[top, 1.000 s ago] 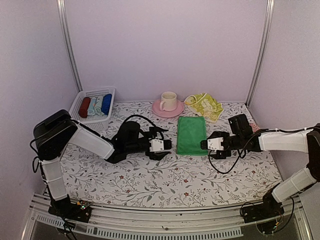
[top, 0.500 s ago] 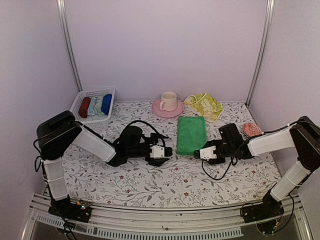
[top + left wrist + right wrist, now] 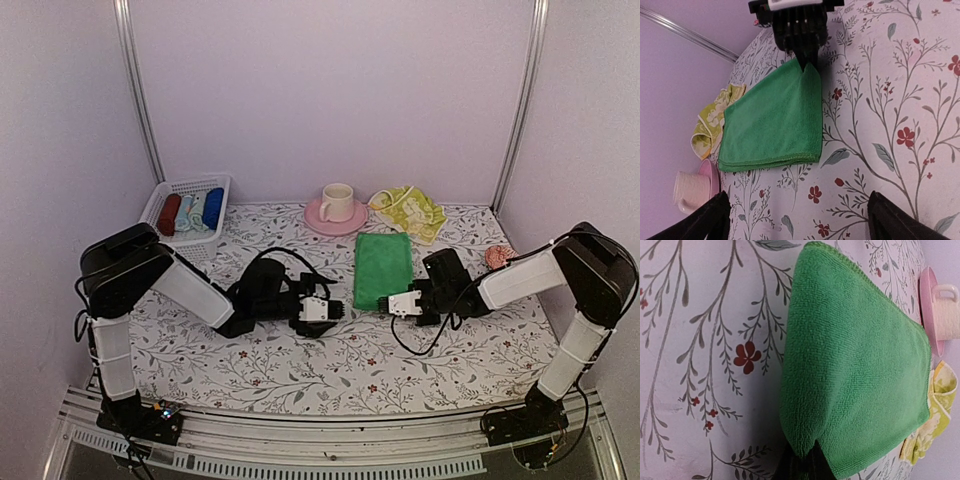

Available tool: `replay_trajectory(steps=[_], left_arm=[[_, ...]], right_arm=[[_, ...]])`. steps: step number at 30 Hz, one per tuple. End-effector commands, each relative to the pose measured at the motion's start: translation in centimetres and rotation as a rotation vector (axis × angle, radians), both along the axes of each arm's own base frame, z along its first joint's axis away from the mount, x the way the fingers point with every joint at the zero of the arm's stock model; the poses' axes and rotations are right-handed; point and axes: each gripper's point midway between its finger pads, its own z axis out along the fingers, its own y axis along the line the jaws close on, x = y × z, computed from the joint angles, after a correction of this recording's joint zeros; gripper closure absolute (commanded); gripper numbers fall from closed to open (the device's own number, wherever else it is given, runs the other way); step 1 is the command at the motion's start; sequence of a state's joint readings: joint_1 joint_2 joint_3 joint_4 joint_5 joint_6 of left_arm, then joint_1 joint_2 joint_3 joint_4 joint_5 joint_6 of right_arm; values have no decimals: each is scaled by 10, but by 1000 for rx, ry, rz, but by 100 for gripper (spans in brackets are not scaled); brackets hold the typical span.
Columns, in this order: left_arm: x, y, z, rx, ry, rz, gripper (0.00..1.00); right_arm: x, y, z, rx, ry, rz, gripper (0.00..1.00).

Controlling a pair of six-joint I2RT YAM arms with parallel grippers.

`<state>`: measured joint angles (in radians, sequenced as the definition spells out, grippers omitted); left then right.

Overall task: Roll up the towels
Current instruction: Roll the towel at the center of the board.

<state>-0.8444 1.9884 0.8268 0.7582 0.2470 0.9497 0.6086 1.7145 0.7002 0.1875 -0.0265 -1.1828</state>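
**Green towel pinched at its near right corner**

The right gripper (image 3: 802, 59) is closed on the near right corner of the green towel (image 3: 772, 120). Its two dark fingers are pressed together there, and the cloth is lifted into a small peak between them. The rest of this towel is laid flat on the flowered table (image 3: 300, 370). It is folded, and its layered edge is seen in the left wrist view. The right arm is stretched low over the table, from the right side toward the middle.

The left gripper (image 3: 337, 309) is held wide apart and nothing is found between its fingers. It is placed low, near the near left corner of the green towel, and is pointed at the towel without touching it. The left arm is bent low across the table from the left side.

The yellow towel (image 3: 410, 212), pale with green marks, is seen crumpled at the far edge of the table, just beside the far right corner of the green one. To its left a cream cup (image 3: 337, 199) is set on a pink saucer (image 3: 315, 218). In the far left corner a white basket (image 3: 160, 203) is filled with cloth rolls (image 3: 192, 211) in dark red, pale blue and deep blue.
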Motion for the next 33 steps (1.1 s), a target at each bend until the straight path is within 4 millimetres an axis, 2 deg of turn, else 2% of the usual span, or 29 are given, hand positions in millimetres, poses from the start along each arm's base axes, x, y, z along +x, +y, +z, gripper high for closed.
replay_trajectory(steps=[1, 9, 14, 20, 24, 33], left_arm=[[-7, -5, -1, -15, -11, -21, 4], [-22, -19, -9, 23, -22, -64, 6], [-36, -34, -22, 89, -18, -112, 12], [-46, -51, -38, 150, -8, -154, 22], [-46, -58, -40, 153, -17, -157, 23], [-37, -70, -49, 177, -78, -117, 38]], right_arm=[[-23, -7, -23, -52, 165, -13, 97], [-53, 3, 1, 32, 296, 58, 98], [-66, 3, 9, 69, 406, 74, 97], [-69, 3, 28, 143, 516, 71, 98], [-74, 1, 36, 177, 575, 73, 98], [-76, -3, 35, 189, 662, 63, 98]])
